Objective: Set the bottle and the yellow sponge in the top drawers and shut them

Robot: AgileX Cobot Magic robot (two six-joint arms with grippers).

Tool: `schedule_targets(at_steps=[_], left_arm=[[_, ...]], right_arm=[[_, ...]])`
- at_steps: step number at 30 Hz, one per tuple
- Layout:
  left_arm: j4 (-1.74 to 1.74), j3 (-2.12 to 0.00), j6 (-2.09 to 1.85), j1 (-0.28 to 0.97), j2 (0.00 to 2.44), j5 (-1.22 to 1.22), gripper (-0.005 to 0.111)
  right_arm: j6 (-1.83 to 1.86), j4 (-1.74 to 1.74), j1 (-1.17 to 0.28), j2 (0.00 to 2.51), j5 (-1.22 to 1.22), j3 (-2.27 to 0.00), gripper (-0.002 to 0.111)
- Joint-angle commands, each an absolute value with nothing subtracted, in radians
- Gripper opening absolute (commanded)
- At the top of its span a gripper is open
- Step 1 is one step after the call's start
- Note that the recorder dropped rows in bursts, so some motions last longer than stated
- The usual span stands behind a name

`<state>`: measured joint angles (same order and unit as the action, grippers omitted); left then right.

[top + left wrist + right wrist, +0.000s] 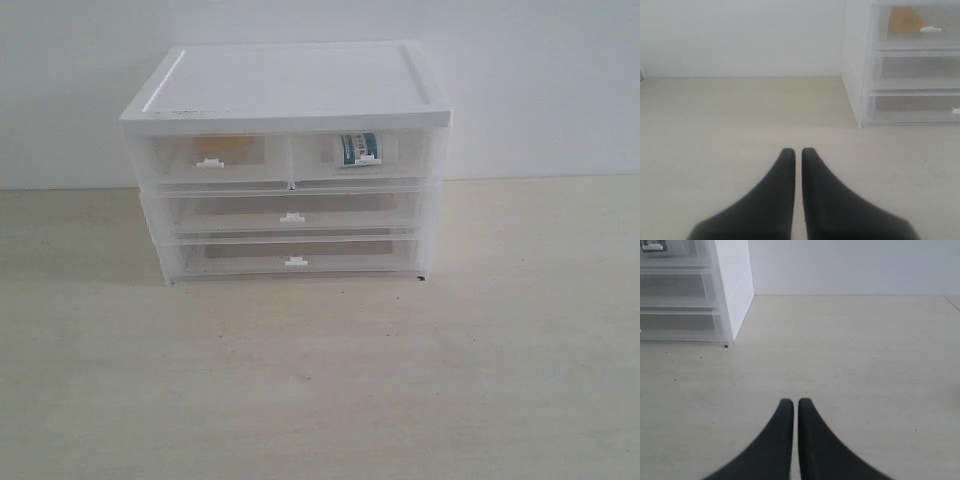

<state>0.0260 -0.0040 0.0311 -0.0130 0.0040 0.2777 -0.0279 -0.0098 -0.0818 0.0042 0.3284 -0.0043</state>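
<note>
Cabinet on table, wall behind. Sponge in left top drawer, bottle in right top drawer. Two full-width drawers stacked beneath. All pushed in.

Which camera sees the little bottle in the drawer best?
The exterior view: the bottle shows its teal label through the clear front of the top drawer on the right. The right wrist view catches only a cut-off scrap of it at the picture's edge. The left wrist view misses it.

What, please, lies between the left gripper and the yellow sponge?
In the left wrist view: bare table, then the top drawer's clear front, between the left gripper and yellow sponge.
</note>
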Motion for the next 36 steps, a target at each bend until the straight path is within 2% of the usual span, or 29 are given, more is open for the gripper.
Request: schedule_targets(at_steps=[1,36], left_arm=[[0.016,0.000,0.026,-0.019,0.000,0.265,0.004],[0.016,0.000,0.000,-0.019,0.000,0.271,0.004]], right_arm=[[-0.024,-0.009,-0.078,0.000,0.321,0.000,0.001],[-0.024,-0.009,-0.078,0.000,0.323,0.000,0.001]])
